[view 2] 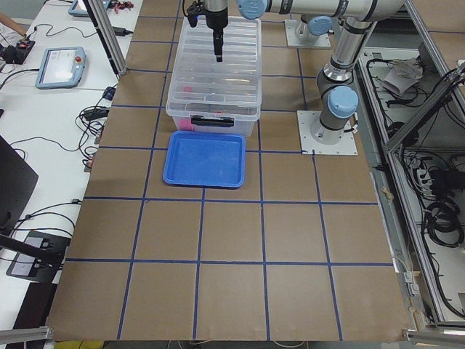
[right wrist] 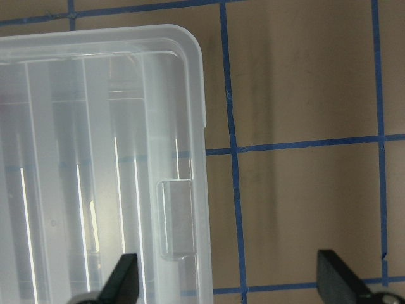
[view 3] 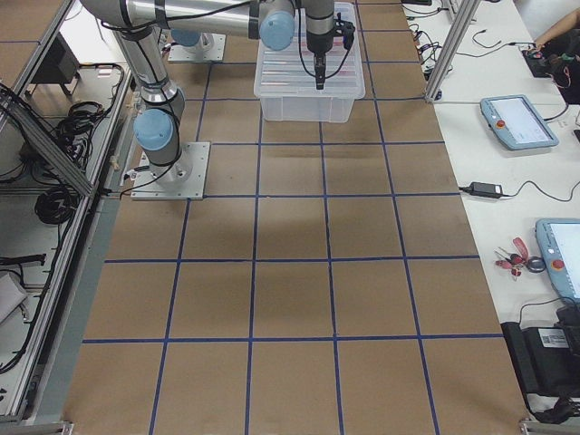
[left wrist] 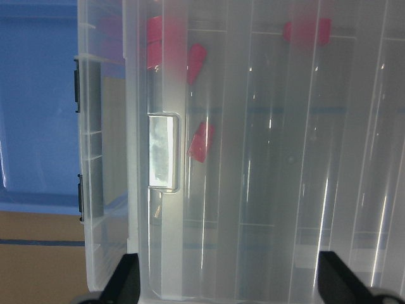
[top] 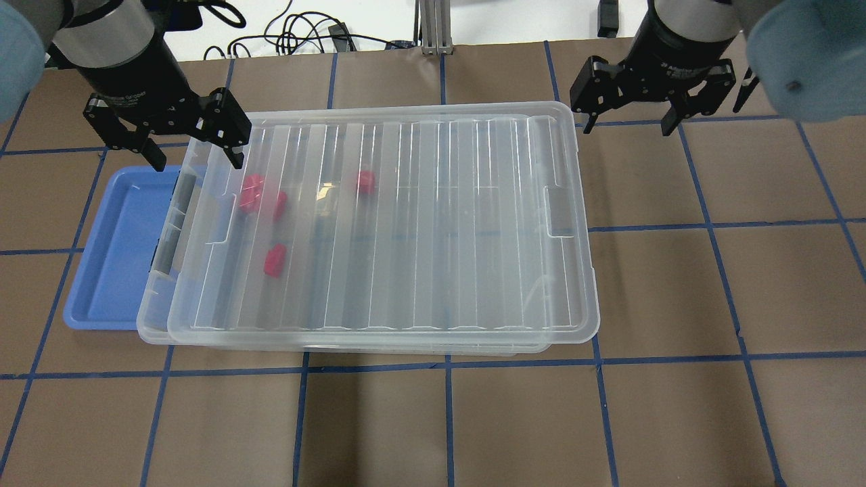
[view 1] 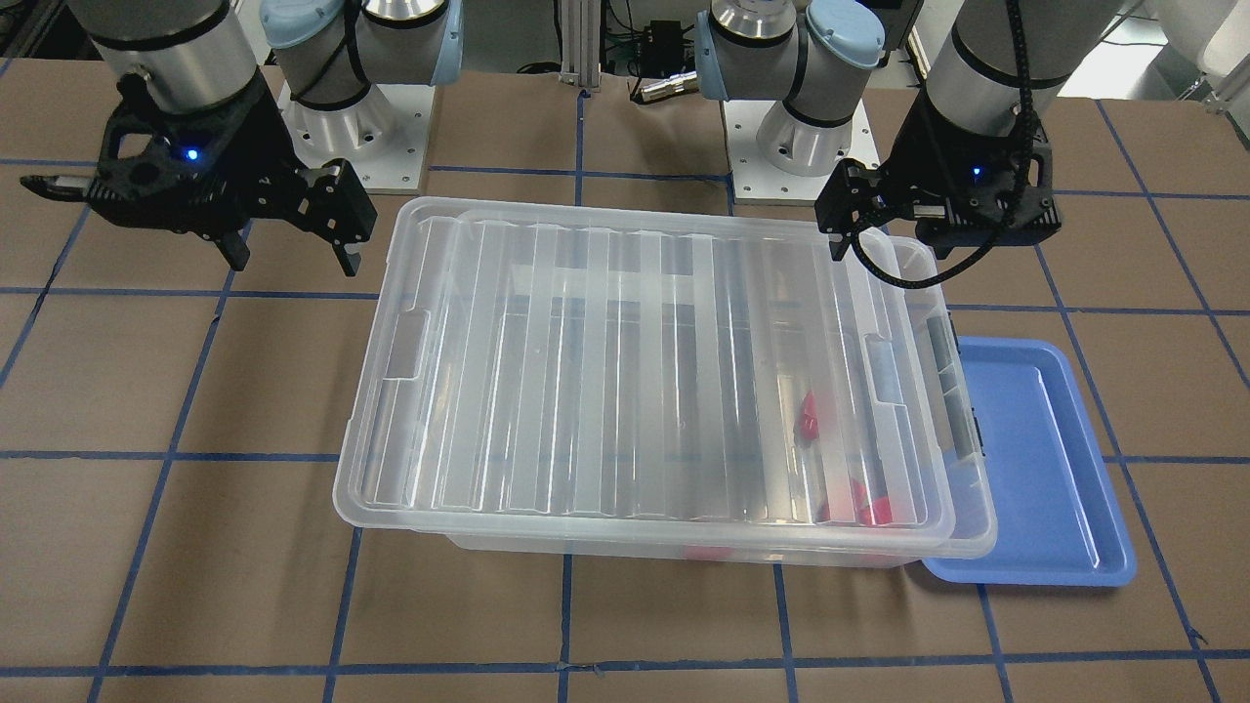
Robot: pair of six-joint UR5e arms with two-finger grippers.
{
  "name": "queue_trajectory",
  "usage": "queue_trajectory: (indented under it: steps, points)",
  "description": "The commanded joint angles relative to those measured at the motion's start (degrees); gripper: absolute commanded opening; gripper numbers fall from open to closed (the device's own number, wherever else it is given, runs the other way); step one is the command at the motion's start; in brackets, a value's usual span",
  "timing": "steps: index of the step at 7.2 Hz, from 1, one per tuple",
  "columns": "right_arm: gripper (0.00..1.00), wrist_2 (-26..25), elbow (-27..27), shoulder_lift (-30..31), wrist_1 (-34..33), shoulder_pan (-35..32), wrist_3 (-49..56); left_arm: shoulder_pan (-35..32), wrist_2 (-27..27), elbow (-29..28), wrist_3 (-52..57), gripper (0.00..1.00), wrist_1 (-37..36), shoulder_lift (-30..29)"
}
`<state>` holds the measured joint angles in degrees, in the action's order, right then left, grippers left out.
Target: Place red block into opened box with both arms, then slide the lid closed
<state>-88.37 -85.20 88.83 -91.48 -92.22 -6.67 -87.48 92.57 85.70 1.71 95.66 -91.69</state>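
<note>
Hovering empty, wide open: left gripper [top: 199, 164] | right gripper [top: 628, 128] | lid [top: 433, 223] nearly over box [top: 152, 318] | red blocks [top: 275, 260] inside

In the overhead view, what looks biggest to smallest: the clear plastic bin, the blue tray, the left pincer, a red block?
1. Large translucent clear plastic bin
2. Shallow blue plastic tray, partly hidden by the bin
3. Black two-finger left pincer, enlarged by nearness to the camera
4. Small red plastic block

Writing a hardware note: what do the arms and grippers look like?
Left arm and right arm: silver-grey tubes, light-blue joint caps. Left gripper and right gripper: black, two-fingered, blue light each. Black ribbed cable along the left wrist.
</note>
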Motion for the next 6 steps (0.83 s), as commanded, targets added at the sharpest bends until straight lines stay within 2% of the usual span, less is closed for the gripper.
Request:
queue_trajectory:
  steps: [1,6]
  points:
    - [1.00,-0.22,3.47,-1.10,3.85,-1.82,-1.50,0.03,-0.02,-0.10,0.40,1.00,-0.03,0.54]
    - [1.00,-0.40,3.11,-1.47,3.41,-1.73,-1.06,0.20,0.24,-0.01,0.22,1.00,-0.91,0.54]
